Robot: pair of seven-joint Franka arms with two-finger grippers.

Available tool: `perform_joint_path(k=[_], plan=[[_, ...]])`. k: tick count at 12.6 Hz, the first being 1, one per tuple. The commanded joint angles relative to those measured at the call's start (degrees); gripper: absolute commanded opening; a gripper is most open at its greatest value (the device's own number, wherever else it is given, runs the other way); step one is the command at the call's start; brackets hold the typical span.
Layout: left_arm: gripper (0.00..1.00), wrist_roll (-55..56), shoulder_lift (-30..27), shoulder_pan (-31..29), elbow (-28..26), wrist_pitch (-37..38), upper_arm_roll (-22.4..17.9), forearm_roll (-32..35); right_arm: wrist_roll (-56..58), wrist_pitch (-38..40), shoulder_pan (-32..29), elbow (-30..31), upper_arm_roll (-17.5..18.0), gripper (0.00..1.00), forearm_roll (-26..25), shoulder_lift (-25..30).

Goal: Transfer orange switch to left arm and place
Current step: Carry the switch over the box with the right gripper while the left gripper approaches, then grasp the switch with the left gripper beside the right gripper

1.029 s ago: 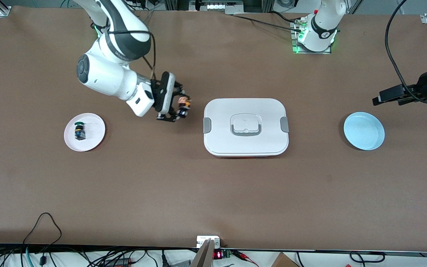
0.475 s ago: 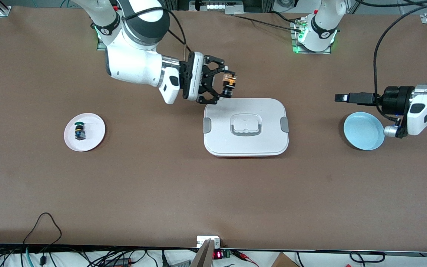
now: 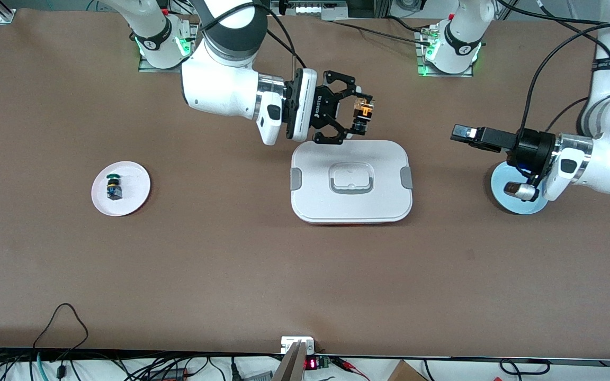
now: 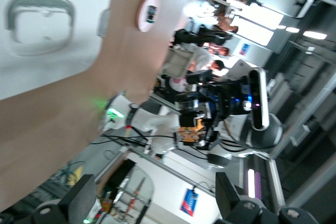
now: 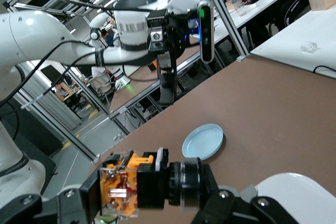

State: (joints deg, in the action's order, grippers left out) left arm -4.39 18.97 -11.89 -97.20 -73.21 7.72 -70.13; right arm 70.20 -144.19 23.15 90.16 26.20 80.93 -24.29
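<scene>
Two grippers | right gripper [image 3: 360,114] clamps boxy orange switch [image 3: 362,110] | left gripper [image 3: 461,132] fingers spread, empty

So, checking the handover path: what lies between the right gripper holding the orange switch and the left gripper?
In the front view, bare brown table. The right gripper holds the orange switch above the box's edge; the open left gripper is beside the blue plate.

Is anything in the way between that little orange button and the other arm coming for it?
No. Only bare table lies between them. The right gripper holds the orange switch above the white box's edge; the left gripper, open, moves above the table toward the right gripper.
</scene>
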Motion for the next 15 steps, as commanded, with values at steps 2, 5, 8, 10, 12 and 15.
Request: perform_joint_path(k=[2, 5, 8, 10, 12, 15], plan=[[1.0, -6.0, -5.1, -0.4, -11.3, -1.3, 2.1, -10.2, 0.3, -3.5, 2.8, -7.6, 0.1, 0.14, 1.4, -5.2], [1.0, -10.3, -5.1, -0.3, -15.1, -1.9, 3.9, -17.0, 0.3, -3.9, 2.9, -7.9, 0.1, 0.14, 1.5, -5.5], [1.0, -10.3, -4.6, -0.2, -18.1, -8.6, 8.2, -22.1, 0.3, -4.6, 4.0, -9.0, -0.1, 0.14, 3.4, -6.6], [1.0, -10.3, -4.5, -0.2, -19.4, -12.4, 11.5, -26.4, 0.3, -4.7, 4.4, -9.2, -0.2, 0.14, 3.6, -6.7], [1.0, -10.3, -4.5, -0.2, -21.2, -13.9, 13.8, -30.1, 0.3, -4.7, 4.4, -9.2, -0.2, 0.14, 3.7, -6.7], [0.88, -9.7, -4.6, -0.2, -22.2, -13.5, 14.2, -30.7, 0.3, -4.7, 4.4, -9.2, -0.2, 0.14, 3.6, -6.7]])
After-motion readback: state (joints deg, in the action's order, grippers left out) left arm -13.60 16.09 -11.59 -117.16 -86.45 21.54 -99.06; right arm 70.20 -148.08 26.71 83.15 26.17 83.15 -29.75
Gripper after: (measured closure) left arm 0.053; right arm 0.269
